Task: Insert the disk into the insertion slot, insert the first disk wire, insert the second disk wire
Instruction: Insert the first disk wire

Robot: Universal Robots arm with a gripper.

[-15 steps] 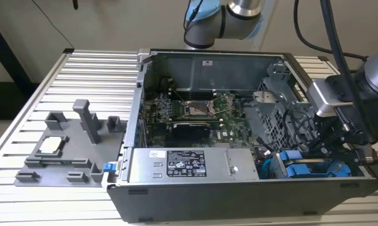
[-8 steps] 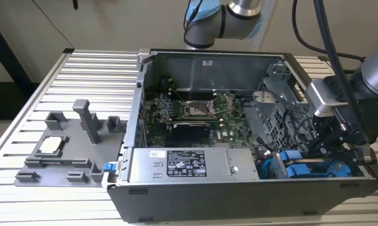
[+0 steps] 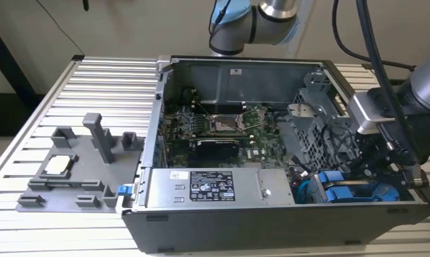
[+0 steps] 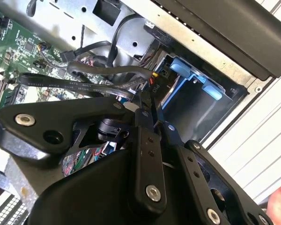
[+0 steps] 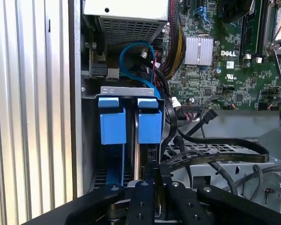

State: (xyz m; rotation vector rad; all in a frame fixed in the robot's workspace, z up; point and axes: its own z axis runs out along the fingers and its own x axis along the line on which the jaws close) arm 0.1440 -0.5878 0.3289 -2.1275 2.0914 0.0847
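Gripper (image 4: 149,100), jaws closed on what appears to be a black disk wire (image 4: 155,87), hovers behind the blue-framed disk (image 5: 150,126) seated in the insertion slot (image 5: 126,90), at four o'clock in the computer case (image 3: 272,227) in the exterior view, plug lined up for its socket.

The open grey sheet-metal computer case (image 3: 272,227) stands on the ribbed aluminium worktop (image 3: 107,80), with a grey plastic fixture tray (image 3: 65,179) to the exterior view's left. Inside, the grey power-supply box (image 3: 215,187) lies before the green motherboard (image 3: 222,128), and two bright blue plastic carrier frames (image 3: 343,191) sit side by side to its right, the black claw (image 5: 150,185) near them
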